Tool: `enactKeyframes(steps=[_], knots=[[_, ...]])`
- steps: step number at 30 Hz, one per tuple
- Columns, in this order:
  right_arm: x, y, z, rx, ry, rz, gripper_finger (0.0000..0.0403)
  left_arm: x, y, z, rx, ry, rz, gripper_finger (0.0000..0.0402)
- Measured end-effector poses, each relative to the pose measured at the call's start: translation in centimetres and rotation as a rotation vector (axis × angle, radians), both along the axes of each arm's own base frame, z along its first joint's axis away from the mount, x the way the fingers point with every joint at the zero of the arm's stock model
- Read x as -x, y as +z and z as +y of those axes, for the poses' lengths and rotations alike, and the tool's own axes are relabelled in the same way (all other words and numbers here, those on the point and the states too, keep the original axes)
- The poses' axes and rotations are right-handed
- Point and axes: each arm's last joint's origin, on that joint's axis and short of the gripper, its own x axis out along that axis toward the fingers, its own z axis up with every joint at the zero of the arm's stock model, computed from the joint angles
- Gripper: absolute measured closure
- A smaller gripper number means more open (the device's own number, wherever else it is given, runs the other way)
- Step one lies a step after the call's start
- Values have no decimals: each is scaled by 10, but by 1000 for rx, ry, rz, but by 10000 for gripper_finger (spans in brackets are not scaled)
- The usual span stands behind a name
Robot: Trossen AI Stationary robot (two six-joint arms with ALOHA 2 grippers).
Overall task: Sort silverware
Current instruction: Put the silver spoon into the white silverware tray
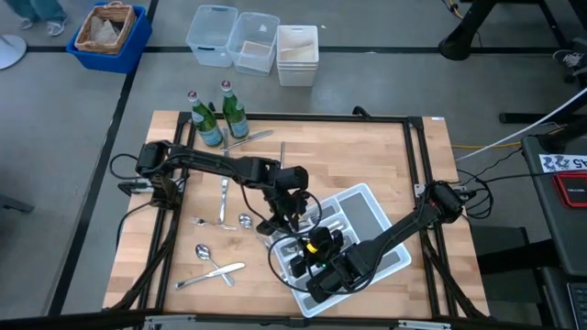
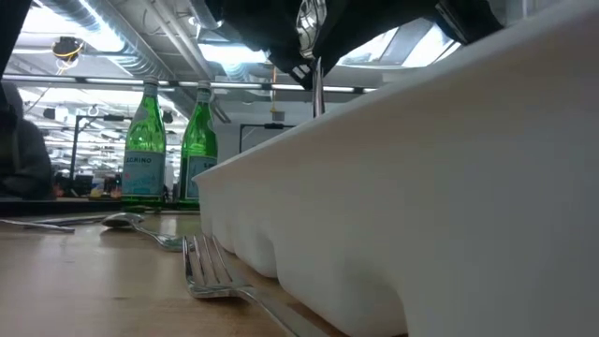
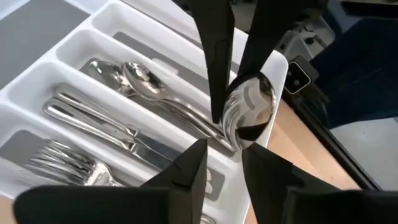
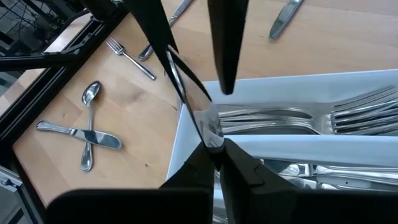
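A shiny spoon point(image 3: 249, 106) hangs over the near left end of the white divided tray point(image 1: 362, 189). My right gripper point(image 4: 217, 155) is shut on it. My left gripper point(image 3: 230, 168) is open, with one finger on each side of the spoon and no contact that I can see. In the high view the two grippers meet above the tray, the left gripper point(image 1: 286, 218) and the right gripper point(image 1: 312, 246). The tray's compartments hold spoons point(image 3: 137, 78), knives point(image 3: 93, 118) and forks point(image 3: 68, 165). Several loose pieces point(image 1: 211, 261) lie flat on the wood to the left. My right gripper pinches the spoon between its two fingertips at the wider bowl end point(image 4: 211, 134); the fingers themselves hide the exact spot. The spoon is lifted clear above the tray's edge. In the low view its slim handle point(image 2: 318, 89) hangs upright below the grippers.
Two green glass bottles point(image 1: 220, 115) stand at the table's far left, with two knives point(image 1: 261, 142) lying beside them. A fork point(image 2: 211, 267) lies on the wood just outside the tray wall point(image 2: 421, 187). Clear plastic bins point(image 1: 252, 41) and a blue crate point(image 1: 108, 37) sit on the floor beyond the table.
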Motion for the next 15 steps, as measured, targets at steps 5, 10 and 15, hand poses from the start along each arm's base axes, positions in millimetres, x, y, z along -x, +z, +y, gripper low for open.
enactKeyframes(steps=[5, 10, 15], knots=[[0, 0, 0, 0, 0, -1, 392, 0, 1, -6, 2, -12, -9, 341], [0, 0, 0, -1, 1, -1, 390, 0, 1, -11, 8, -14, 1, 355], [0, 0, 0, -1, 1, -5, 392, 0, 1, -12, 8, -15, -1, 356]])
